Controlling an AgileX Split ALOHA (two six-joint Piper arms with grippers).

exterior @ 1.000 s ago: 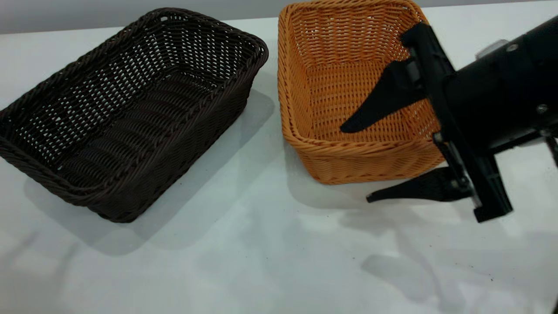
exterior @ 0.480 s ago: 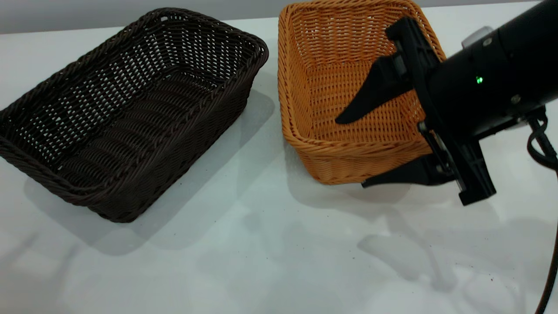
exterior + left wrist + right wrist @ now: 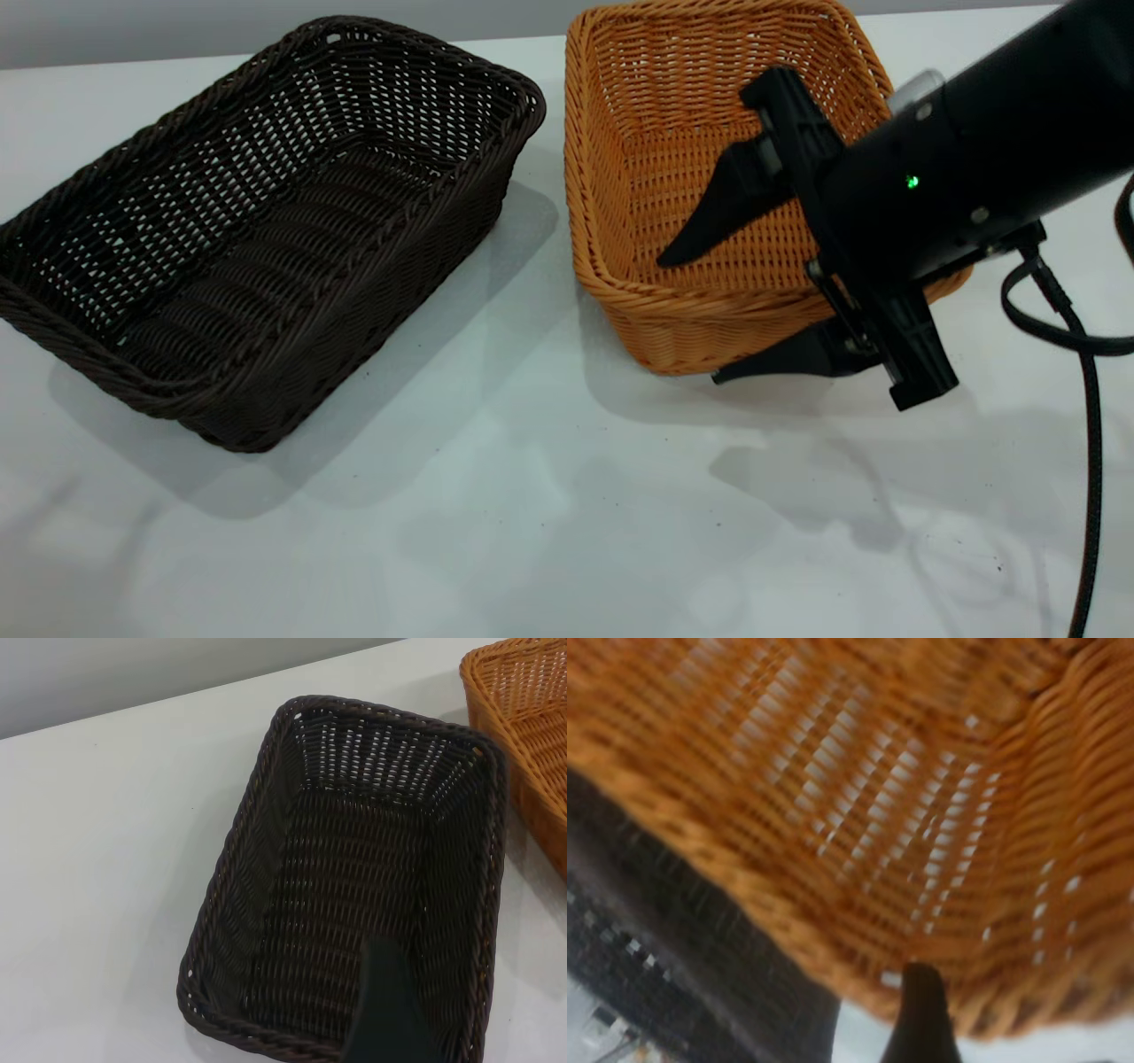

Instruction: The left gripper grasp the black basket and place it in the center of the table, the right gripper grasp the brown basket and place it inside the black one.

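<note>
Exterior view, right claw (image 3: 687, 316) open astride brown basket (image 3: 700, 168) wall

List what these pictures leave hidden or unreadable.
- Brown basket: its right wall, exterior view, is behind the right gripper.
- Left gripper: left wrist view shows one dark finger, cut off by the frame edge, above the black basket.
- Right wrist view: blurred weave and a dark finger tip.

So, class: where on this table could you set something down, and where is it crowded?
Free: the table in front of both baskets. Crowded: the narrow strip between the black basket and brown basket, and the brown basket's near wall, straddled by the open right gripper.
</note>
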